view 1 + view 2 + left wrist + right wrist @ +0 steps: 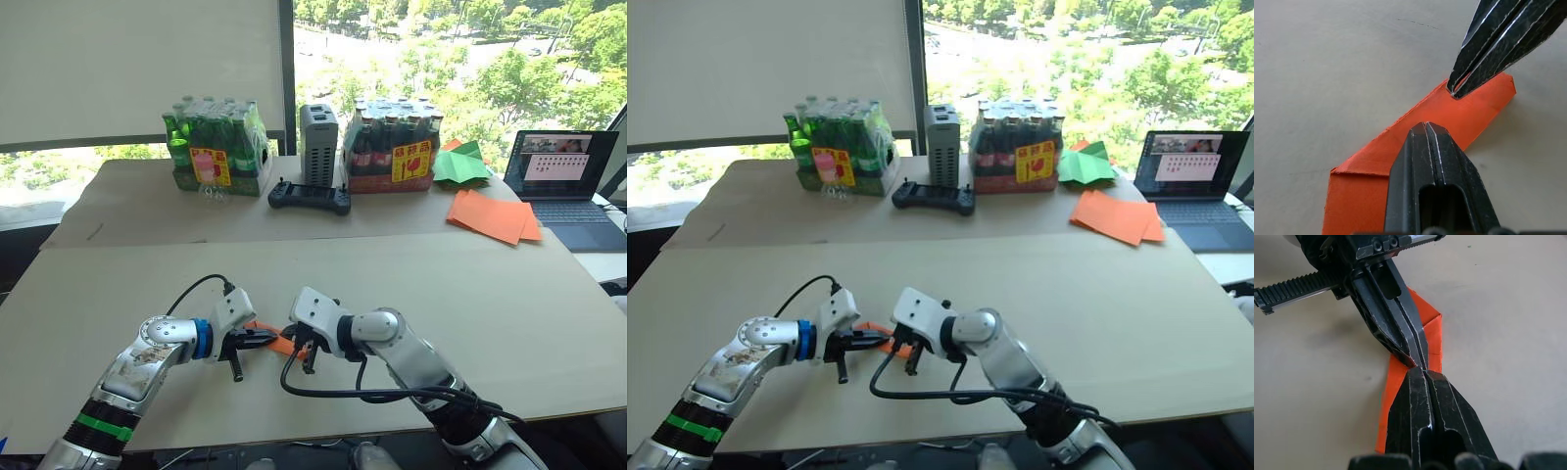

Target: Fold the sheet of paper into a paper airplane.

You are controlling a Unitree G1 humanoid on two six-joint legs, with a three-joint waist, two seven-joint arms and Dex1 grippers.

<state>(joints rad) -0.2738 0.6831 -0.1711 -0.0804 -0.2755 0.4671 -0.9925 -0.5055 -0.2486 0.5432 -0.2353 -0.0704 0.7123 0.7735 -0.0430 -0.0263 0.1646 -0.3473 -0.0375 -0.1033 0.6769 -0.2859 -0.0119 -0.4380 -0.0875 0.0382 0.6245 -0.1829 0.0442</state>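
Paper airplane: the paper airplane [1400, 161] lies flat on the near part of the bench, a small folded orange strip with layered edges and an angled end, directly between the two tools.
Left tool: the left tool [263, 339] has its two black fingers pressed together, tips down on the orange paper; I cannot tell whether any layer is pinched between them.
Right tool: the right tool [299, 350] also has its fingers closed tight, tips on the same paper, meeting the left tips almost point to point in the right wrist view.
Bench surface: the bench [490, 323] is covered with pale beige board, matte, in two sections with a seam running across the middle.
Mid bench: a black handheld controller [310, 198] lies past the seam, in front of a grey upright box [318, 131].
Far left: a shrink-wrapped pack of green bottles [216, 145] stands beside the grey box.
Far right: a pack of dark bottles [394, 145] with a yellow and red label stands on the other side of the box.
Right edge: a pile of orange sheets [493, 216] lies flat; a green paper shape [460, 164] sits just behind it; an open laptop [565, 176] stands beyond them at the edge.
Room: a large window runs behind the bench, with a pale roller blind [137, 69] drawn on the left and sunlit green trees [460, 59] outside on the right.
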